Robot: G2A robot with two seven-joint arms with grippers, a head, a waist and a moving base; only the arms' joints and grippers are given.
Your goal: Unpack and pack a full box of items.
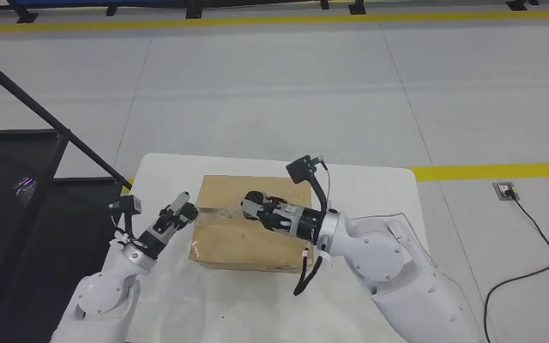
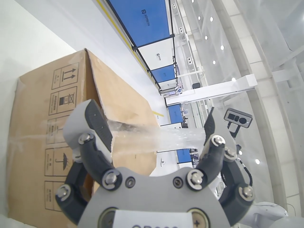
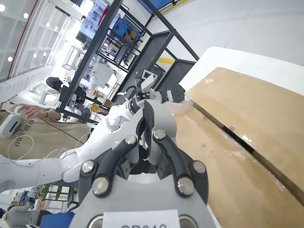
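The left hand (image 2: 153,110) is held wide open at the left end of the cardboard box (image 2: 35,110). A strip of clear tape (image 2: 154,136) is stretched from the box's upper edge across the gap between the fingers. The right hand (image 3: 147,112) is held over the box top, fingers pressed narrowly together; whether anything is pinched cannot be told. The flaps are folded down with a dark seam between them. The box is set on the white surface (image 1: 377,189).
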